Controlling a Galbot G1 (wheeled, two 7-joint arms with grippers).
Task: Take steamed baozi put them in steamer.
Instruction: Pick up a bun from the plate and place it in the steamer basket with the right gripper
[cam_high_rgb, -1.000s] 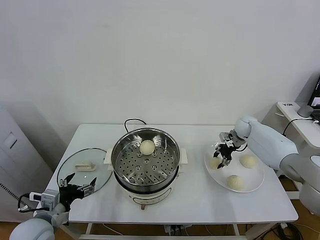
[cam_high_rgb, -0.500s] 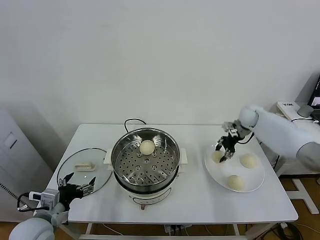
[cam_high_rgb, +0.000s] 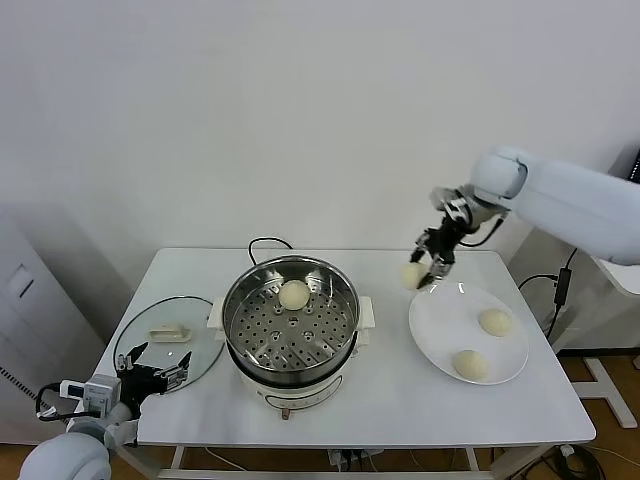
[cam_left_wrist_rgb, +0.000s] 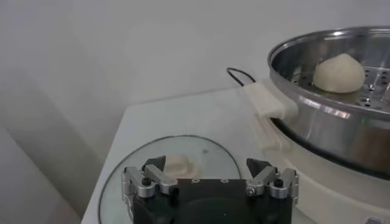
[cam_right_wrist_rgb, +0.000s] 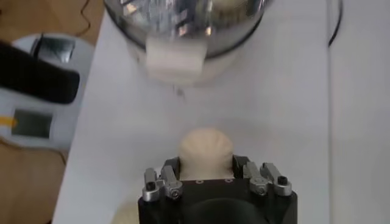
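Meanwhile the left gripper (cam_high_rgb: 150, 368) waits with jaws spread over the glass lid (cam_high_rgb: 205, 340), and the steamer (cam_high_rgb: 290, 322) holds one bun (cam_high_rgb: 294, 294). The right gripper (cam_high_rgb: 428, 270) pinches a steamed baozi (cam_high_rgb: 412, 275) in the air between steamer and plate (cam_high_rgb: 440, 335); two more lie on that plate. The carry is under way: next it must cross the rim and lower onto a bare patch of tray.

place: lab | cues: bare white wall (cam_high_rgb: 300, 110), white table (cam_high_rgb: 400, 400), cabinet (cam_high_rgb: 30, 320)

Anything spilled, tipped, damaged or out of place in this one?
Nothing stands out. The right tool holds one cream-white bun above the table between the white plate and the steel steamer; nothing is spilled or tipped.
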